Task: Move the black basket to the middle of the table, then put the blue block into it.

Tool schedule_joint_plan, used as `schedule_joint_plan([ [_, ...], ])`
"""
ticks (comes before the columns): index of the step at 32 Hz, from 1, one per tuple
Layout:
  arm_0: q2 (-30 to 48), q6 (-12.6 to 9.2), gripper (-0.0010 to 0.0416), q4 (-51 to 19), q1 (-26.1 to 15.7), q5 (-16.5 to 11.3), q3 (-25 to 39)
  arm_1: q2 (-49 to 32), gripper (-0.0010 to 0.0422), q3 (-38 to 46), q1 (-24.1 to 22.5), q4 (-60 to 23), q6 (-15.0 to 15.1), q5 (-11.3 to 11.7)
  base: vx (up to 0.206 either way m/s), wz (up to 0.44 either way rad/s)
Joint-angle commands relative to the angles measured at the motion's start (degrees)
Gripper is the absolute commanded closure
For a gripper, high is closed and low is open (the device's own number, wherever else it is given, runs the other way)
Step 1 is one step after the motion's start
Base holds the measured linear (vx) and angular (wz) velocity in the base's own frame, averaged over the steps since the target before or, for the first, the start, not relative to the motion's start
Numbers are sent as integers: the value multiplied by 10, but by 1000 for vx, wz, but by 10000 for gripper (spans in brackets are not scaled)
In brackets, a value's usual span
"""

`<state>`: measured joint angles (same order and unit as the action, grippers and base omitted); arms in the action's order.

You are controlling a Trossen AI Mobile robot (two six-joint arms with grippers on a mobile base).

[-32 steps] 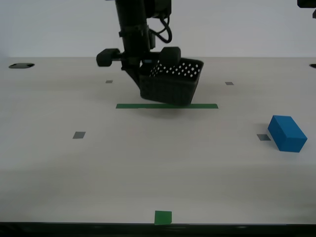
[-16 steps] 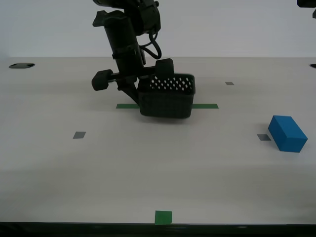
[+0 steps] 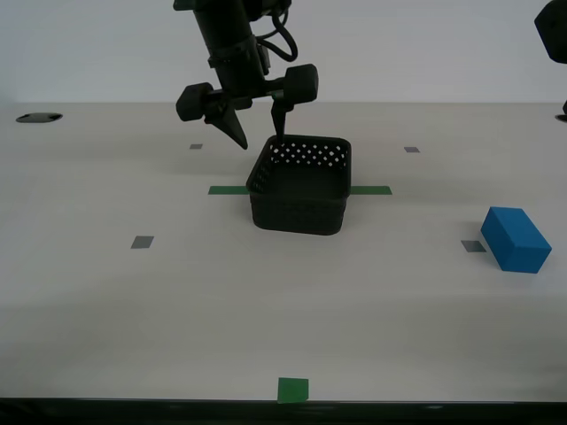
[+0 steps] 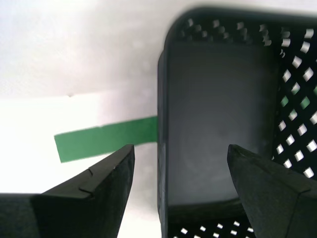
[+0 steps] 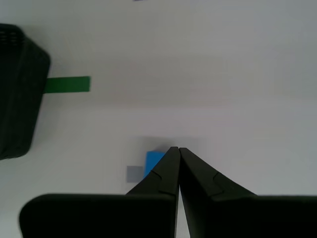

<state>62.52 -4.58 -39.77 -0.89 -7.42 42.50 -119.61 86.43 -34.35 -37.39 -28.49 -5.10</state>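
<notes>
The black basket (image 3: 299,190) stands upright on the table (image 3: 177,301), over the green tape strip (image 3: 228,189) near the middle. My second gripper (image 3: 261,142) hangs open just above the basket's rim at the exterior view's left; in the second wrist view the gripper (image 4: 181,148) straddles that wall of the basket (image 4: 218,124) without touching it. The blue block (image 3: 515,239) lies on the table at the exterior view's right. My first gripper (image 5: 177,148) is shut and empty, high above the blue block (image 5: 154,161). The basket (image 5: 17,94) shows at that view's edge.
A green square (image 3: 292,390) marks the table's near edge. Small grey squares (image 3: 142,242) are scattered about; one lies beside the block (image 3: 473,246). A dark hole (image 3: 38,117) sits at the far corner on the exterior view's left. A dark arm part (image 3: 551,31) shows at the upper right.
The basket was held tilted above the tape, then came down flat onto the table. My second gripper has let go of it, opened and risen slightly.
</notes>
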Motion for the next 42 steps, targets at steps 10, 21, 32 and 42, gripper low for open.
schedule_joint_plan([
  [10, 132, 17, 403, -36, -7, -49, -2, 1, 255, 16, 104, 1, 43, 2, 0, 0],
  [21, 200, 75, 406, -8, -7, -42, 0, 1, 296, 16, 157, 84, 65, 1, 0, 0],
  [32, 201, 55, 243, -5, -8, -43, -2, 1, 296, 16, 161, 109, 70, 2, 0, 0],
  [42, 330, 54, 7, 30, -11, -43, -2, 1, 296, 16, 168, 111, 92, 2, 0, 0],
])
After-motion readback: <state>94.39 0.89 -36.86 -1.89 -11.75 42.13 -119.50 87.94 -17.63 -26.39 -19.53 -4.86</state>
